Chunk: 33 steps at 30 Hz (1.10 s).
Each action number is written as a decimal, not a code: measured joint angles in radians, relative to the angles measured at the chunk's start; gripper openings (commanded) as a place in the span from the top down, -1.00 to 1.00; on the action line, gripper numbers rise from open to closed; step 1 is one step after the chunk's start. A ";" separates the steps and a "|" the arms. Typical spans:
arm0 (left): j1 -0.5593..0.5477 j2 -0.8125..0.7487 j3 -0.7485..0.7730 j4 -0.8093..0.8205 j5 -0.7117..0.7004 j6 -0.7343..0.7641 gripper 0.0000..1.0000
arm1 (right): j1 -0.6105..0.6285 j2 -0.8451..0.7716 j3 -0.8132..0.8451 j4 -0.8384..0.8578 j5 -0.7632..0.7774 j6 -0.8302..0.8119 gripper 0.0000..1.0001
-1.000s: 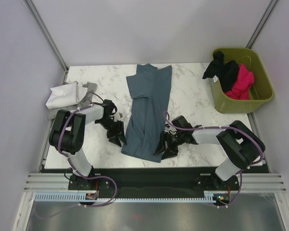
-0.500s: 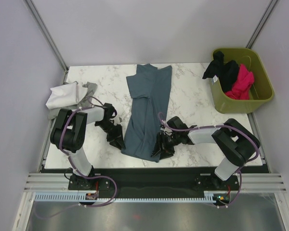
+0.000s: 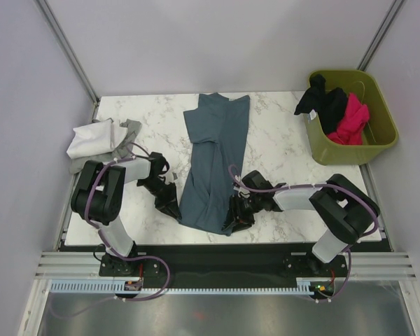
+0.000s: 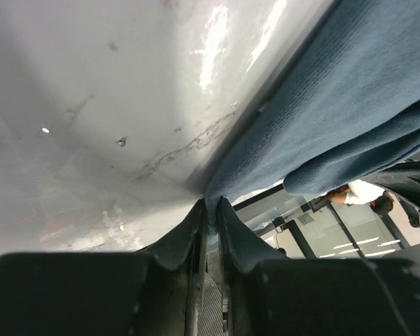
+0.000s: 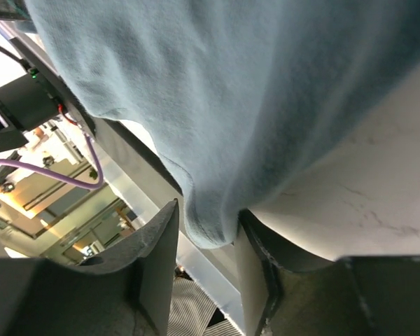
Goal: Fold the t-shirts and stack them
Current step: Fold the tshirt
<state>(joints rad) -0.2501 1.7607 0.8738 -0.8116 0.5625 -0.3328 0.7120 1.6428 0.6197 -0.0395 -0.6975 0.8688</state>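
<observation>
Now we have the left gripper [image 4: 210, 206] pinched nearly shut on a thin edge of the slate blue-grey t-shirt [image 3: 213, 161], at its near left corner, low against the table [image 3: 280, 140]. The right gripper [image 5: 206, 225] sits at the near right corner with a thick roll of hem filling the narrow gap between its fingers. We judge that not yet a hold, as the fingers are still closing.

The shirt lies lengthwise down the middle of the table as a long strip. For the cross fold we should lift both corners together and level, just clear of the cloth. We then carry them toward the far end in step, keeping the hem taut between the 2 grippers so it lands square. The left pinch looks shallow and could slip. A folded white t-shirt [image 3: 91, 138] lies on a grey one at the left edge, well apart.
</observation>
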 measured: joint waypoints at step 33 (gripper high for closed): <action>-0.211 -0.101 0.110 0.029 0.066 -0.044 0.96 | -0.215 -0.216 0.047 -0.360 0.113 -0.314 1.00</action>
<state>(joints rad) -0.4614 1.6596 0.9836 -0.7822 0.6285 -0.3767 0.4973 1.4273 0.6666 -0.3996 -0.5846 0.5552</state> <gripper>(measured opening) 0.031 0.011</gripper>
